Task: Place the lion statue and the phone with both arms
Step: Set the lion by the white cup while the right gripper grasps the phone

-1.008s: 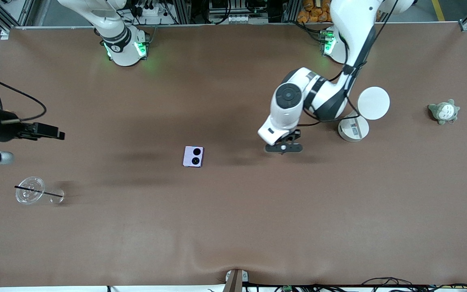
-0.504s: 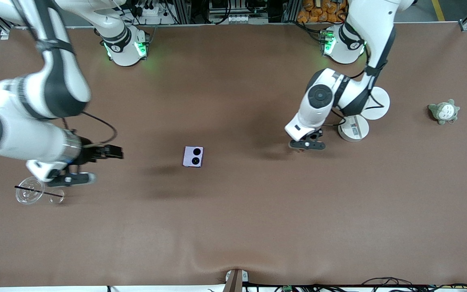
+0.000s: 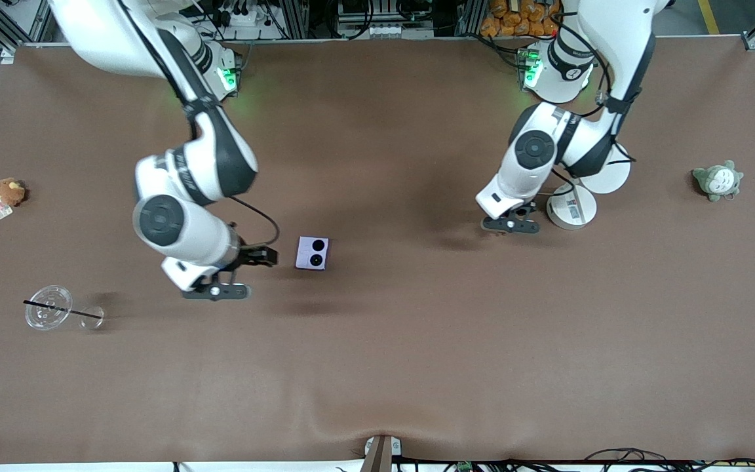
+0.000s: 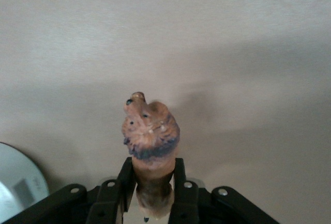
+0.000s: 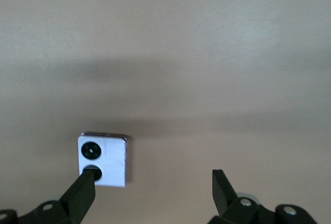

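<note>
My left tool (image 4: 150,203) clamps the lion statue (image 4: 150,136) by its base, clear of the worktop (image 3: 377,367); my right tool (image 5: 152,190) gapes beside the phone (image 3: 312,253), ready to straddle it.

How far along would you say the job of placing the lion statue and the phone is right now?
Partly under way. Done: the left gripper has the lion statue clamped in its jaws, up over the table beside a white round container. In hand: the right gripper, jaws open, is beside the phone. Left: grasping the phone, which lies flat on the table, and placing both.
</note>
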Controlling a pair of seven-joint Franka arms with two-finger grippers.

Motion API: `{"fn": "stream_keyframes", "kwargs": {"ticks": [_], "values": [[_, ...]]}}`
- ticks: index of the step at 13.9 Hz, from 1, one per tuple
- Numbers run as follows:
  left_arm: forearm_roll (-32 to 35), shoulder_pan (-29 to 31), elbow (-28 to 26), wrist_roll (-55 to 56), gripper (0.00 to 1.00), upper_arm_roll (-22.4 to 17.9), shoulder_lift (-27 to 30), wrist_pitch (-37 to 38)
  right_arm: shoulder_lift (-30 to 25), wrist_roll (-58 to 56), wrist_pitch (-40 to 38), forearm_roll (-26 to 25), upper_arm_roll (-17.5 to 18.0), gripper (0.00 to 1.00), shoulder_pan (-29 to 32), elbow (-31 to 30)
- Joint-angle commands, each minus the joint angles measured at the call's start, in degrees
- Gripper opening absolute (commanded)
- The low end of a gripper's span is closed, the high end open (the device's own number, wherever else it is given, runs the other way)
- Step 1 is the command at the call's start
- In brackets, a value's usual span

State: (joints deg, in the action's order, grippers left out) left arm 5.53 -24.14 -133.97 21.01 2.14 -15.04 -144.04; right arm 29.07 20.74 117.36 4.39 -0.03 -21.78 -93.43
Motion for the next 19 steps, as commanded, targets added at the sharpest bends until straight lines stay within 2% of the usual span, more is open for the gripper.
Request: {"fn": "stream_keyframes", "kwargs": {"ticks": [1,4,6,7,8,9,11,13,19], "values": [[1.5,2.8,-3.0,-2.1,0.26,0.6,2.4,-1.5,3.5,5.3,3.7,-0.7,-0.4,1.0,-2.6,0.3],[1.5,2.9,-4.6,-2.2,0.31,0.5,2.3,-3.6,6.4,7.3,10.1,-0.6,-0.4,1.0,-4.2,-1.2],[1.5,3.1,-5.1,-2.2,0.41,0.6,2.1,-3.8,8.0,9.6,14.7,-0.6,-0.4,1.0,-5.2,-2.5],[1.5,3.0,-5.1,-2.2,0.53,0.6,2.0,-3.8,8.6,10.6,16.2,-0.6,-0.4,1.0,-6.2,-2.6],[1.5,3.1,-5.0,-2.2,0.81,0.6,1.7,-3.8,9.0,11.3,16.6,-0.6,-0.4,1.0,-6.9,-2.7],[1.5,3.3,-4.8,-2.2,1.0,0.6,1.5,-3.8,9.1,11.6,16.6,-0.6,-0.4,1.0,-7.3,-3.2],[1.5,3.3,-3.9,-1.9,1.0,0.6,1.5,-3.4,9.1,11.7,16.8,-0.6,-0.5,1.0,-8.5,-4.4],[1.4,3.1,0.4,-1.5,1.0,0.7,1.6,-0.3,9.1,13.4,16.9,-0.6,-0.5,1.0,-9.2,-5.2],[0.7,2.3,22.5,-1.5,1.0,1.6,2.2,21.0,9.1,13.5,16.9,-0.7,-0.5,1.0,-9.8,-6.4]]}}
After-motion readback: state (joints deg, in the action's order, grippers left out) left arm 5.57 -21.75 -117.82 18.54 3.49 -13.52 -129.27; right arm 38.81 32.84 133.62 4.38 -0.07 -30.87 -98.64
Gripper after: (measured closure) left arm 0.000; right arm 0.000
